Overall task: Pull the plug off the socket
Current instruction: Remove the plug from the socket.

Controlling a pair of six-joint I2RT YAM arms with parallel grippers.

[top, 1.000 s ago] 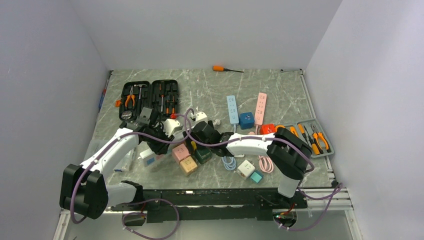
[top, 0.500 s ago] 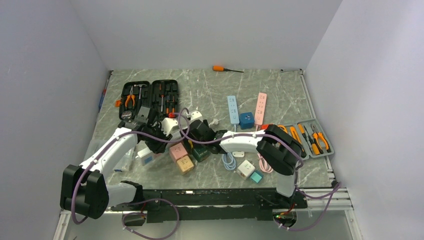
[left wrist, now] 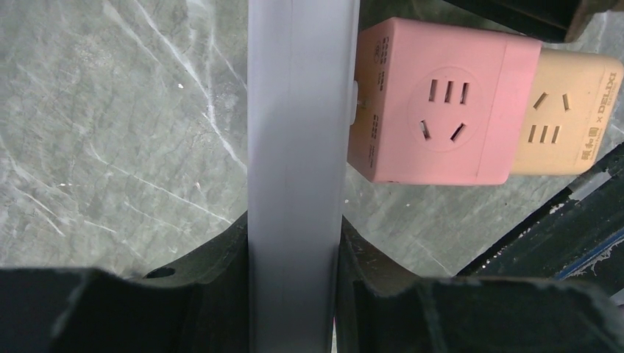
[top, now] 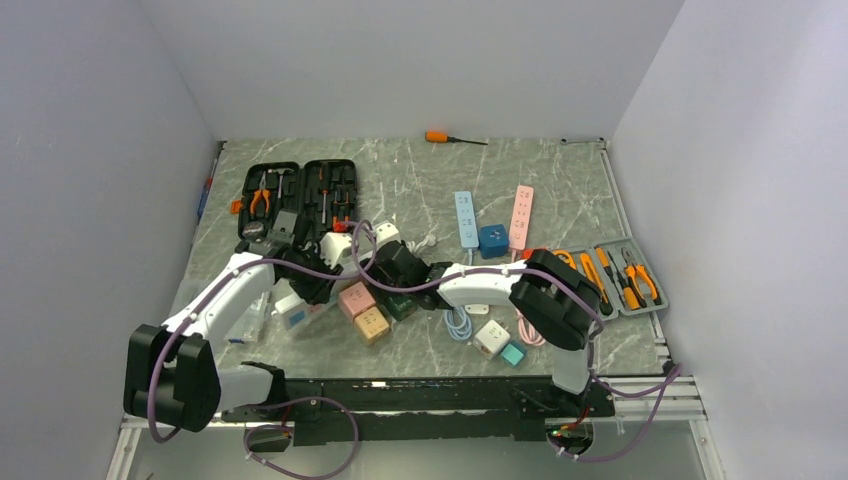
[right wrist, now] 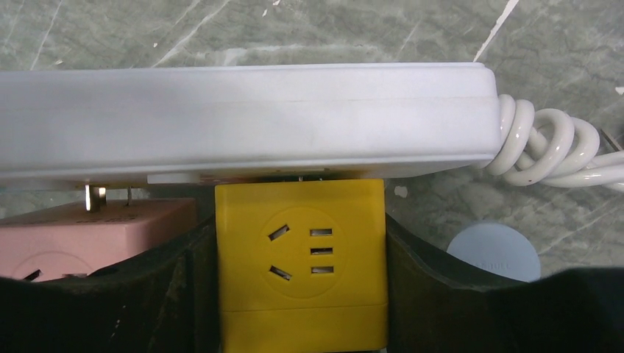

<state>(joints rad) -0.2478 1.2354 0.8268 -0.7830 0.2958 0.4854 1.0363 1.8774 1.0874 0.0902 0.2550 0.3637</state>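
White plastic of the one power strip (left wrist: 294, 147) is clenched in my left end effector (left wrist: 293, 246), I judge to steady the socket against the pull. My right end effector (right wrist: 302, 276) grasps both flanks of the yellow cube plug (right wrist: 302, 250), which is seated against the strip's edge. I count several cubes here, among them one pink (left wrist: 441, 103), one tan (left wrist: 566, 110) and one yellow.

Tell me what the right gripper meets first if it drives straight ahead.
The yellow cube socket adapter already sits between the right gripper's fingers. Beyond it, the long white plastic power strip it is plugged into would likely come next; depth is unclear.
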